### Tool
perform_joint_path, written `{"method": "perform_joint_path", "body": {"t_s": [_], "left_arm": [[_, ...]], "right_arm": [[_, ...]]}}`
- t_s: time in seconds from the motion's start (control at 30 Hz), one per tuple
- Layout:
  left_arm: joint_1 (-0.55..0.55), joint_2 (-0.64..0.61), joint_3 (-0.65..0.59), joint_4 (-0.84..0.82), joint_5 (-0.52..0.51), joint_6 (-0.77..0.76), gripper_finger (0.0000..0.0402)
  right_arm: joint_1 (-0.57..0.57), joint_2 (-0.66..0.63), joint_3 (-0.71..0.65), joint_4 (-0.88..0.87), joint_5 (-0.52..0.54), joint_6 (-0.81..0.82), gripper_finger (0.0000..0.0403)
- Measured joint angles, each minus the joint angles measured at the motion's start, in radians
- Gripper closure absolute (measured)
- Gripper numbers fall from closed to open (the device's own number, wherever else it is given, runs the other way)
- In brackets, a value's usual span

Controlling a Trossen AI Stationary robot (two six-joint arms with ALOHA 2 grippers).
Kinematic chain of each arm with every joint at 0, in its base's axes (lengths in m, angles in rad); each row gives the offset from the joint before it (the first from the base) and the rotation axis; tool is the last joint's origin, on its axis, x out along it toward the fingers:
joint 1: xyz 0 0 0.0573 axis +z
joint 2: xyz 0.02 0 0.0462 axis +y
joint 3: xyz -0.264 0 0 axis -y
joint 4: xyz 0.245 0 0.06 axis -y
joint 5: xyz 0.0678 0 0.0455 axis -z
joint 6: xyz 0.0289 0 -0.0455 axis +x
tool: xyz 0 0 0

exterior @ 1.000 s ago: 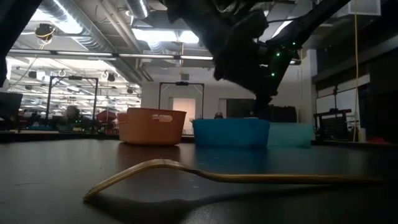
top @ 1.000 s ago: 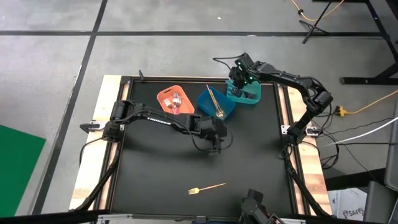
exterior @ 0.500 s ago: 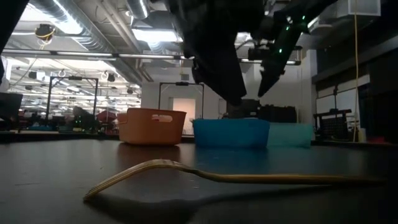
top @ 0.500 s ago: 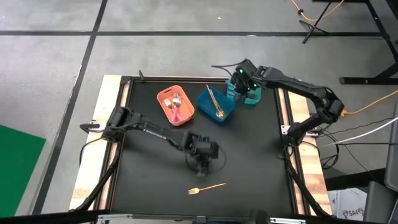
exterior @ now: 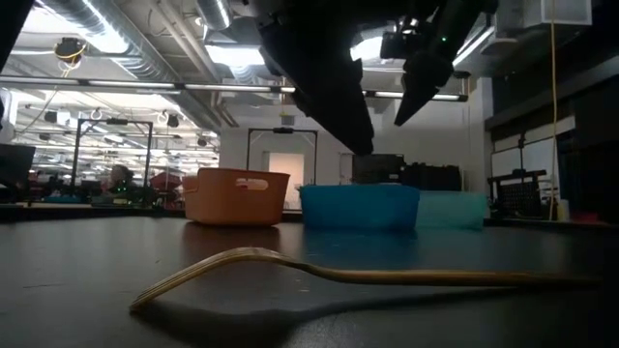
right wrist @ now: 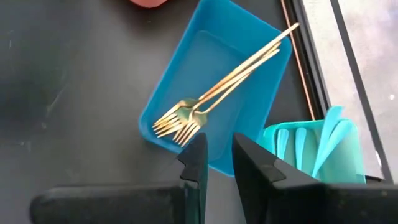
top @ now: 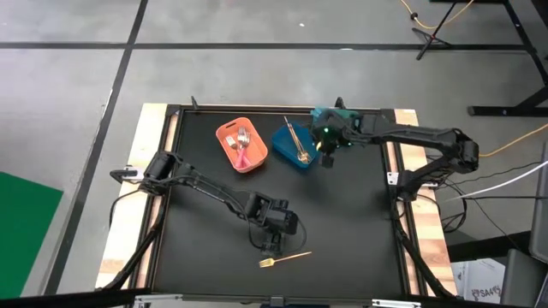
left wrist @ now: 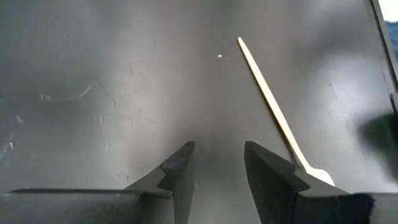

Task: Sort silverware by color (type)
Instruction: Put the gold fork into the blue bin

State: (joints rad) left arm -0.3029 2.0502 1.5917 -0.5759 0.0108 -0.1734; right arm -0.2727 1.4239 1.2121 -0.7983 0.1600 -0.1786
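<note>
Slim gold fork (top: pixel 285 257) ×1 flat on black table (top: pixel 360 222), near front edge, tines toward left side, long axis left-right | gold pieces (right wrist: pixel 211 99) ×3 in blue bin (right wrist: pixel 180 74) | left gripper (top: pixel 272 240) just above fork, fingers spread, empty | right gripper (top: pixel 326 152) beside blue bin, fingers nearly closed, empty

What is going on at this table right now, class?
A two-armed robot is sorting cutlery into coloured bins. One gold fork lies alone on the black table. The left gripper hangs just above it, open and holding nothing. The right gripper hovers beside the blue bin, which holds gold pieces. The orange bin holds pink-handled ones and the teal bin light-blue-handled ones.
</note>
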Motion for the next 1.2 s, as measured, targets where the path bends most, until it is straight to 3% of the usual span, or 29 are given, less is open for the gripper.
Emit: {"method": "perform_joint_path", "body": {"t_s": [0.37, 0.8, 1.0, 1.2], "left_arm": [[-0.024, 0.008, 0.000, 0.011, -0.001, 0.000, 0.0270], [-0.077, 0.008, 0.000, 0.015, -0.008, -0.003, 0.0270], [-0.075, 0.022, 0.000, 0.151, -0.005, -0.059, 0.0270], [-0.087, 0.092, -0.001, 0.222, 0.069, -0.152, 0.0270]], "right_arm": [[0.110, 0.000, 0.000, -0.041, 0.105, 0.108, 0.0341], [0.218, 0.000, 0.000, -0.041, 0.146, 0.284, 0.0341], [0.289, 0.001, 0.000, -0.060, 0.147, 0.361, 0.0341], [0.377, 0.001, 0.000, -0.069, 0.146, 0.413, 0.0341]]}}
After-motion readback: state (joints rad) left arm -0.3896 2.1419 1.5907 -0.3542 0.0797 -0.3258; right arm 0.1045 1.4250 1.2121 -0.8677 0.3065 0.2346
